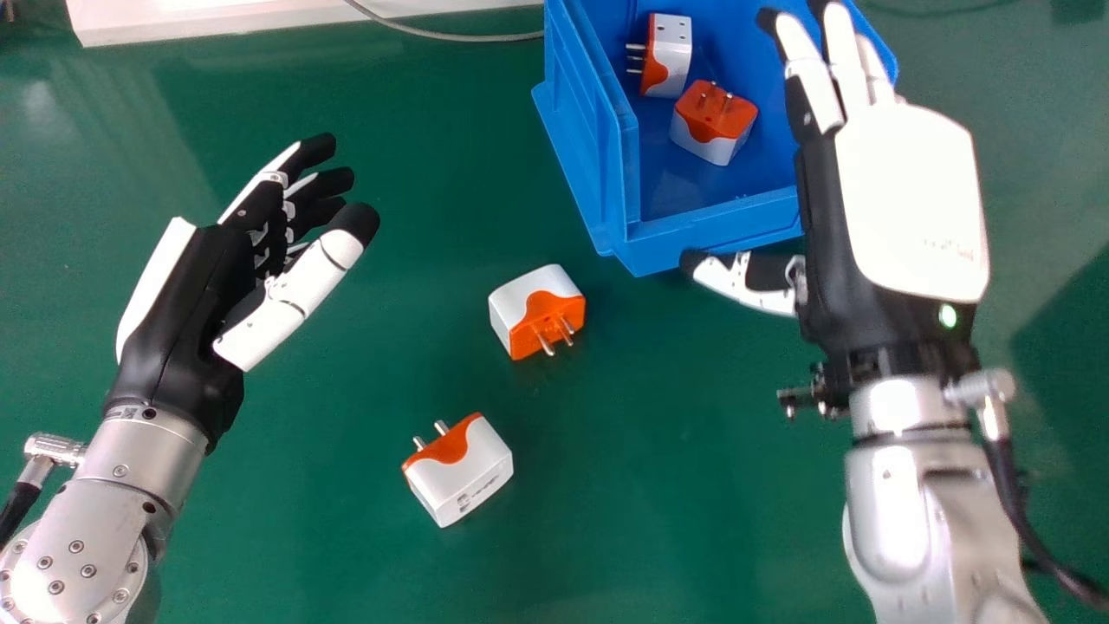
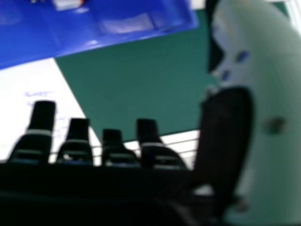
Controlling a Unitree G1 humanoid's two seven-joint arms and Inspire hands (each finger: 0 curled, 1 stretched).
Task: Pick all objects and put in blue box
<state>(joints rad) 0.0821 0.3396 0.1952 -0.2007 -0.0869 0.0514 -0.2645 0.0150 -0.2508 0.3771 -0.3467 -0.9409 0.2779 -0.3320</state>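
Four plugs: two in the box, two out on the tabletop (image 1: 658,520). My blue box (image 1: 598,173) sat toward the tabletop's far edge, right of center. Inside it, one plug (image 1: 669,52) lay with prongs pointing left; just beside and nearer, another (image 1: 715,121) had its prongs up. Near the box's near left corner, outside, a third plug (image 1: 537,308) pointed its prongs toward the near edge. The fourth (image 1: 459,472) was nearer and farther left, prongs toward the far left corner. I had the right hand (image 1: 910,199) over the box's right side, fingers straight, thumb well apart. My left hand (image 1: 199,295) was above the tabletop's left side, fingers relaxed, thumb apart from them. Both held nothing.
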